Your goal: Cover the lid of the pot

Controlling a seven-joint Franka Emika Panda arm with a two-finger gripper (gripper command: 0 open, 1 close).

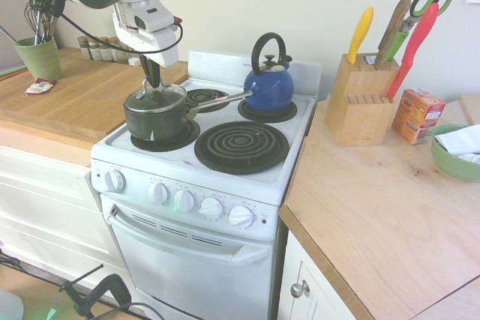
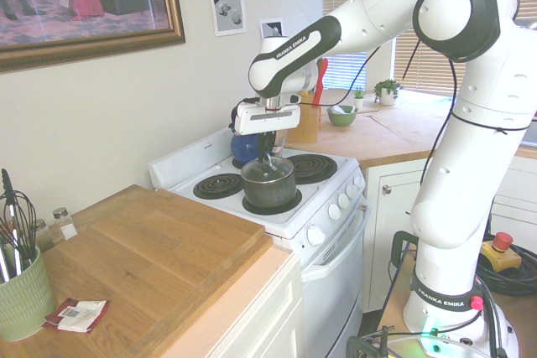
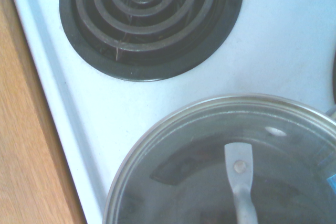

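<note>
The dark green-black pot (image 1: 154, 121) stands on the stove's front-left burner, its long silver handle (image 1: 221, 100) pointing toward the kettle. The glass lid (image 1: 159, 98) with its metal rim lies over the pot's mouth; I cannot tell whether it is fully seated. My gripper (image 1: 152, 84) comes straight down onto the lid's centre and is shut on its knob. From the other side, the gripper (image 2: 268, 155) stands above the lid (image 2: 267, 167) and pot (image 2: 270, 189). The wrist view looks down through the lid (image 3: 210, 171) into the pot, with a coil burner (image 3: 149, 19) beyond.
A blue kettle (image 1: 268, 84) sits on the back-right burner. The front-right coil (image 1: 241, 146) is bare. On the right counter stand a knife block (image 1: 360, 103), an orange box (image 1: 416, 115) and a green bowl (image 1: 454, 155). A green utensil cup (image 1: 39, 58) and spice jars (image 1: 101, 49) stand at left.
</note>
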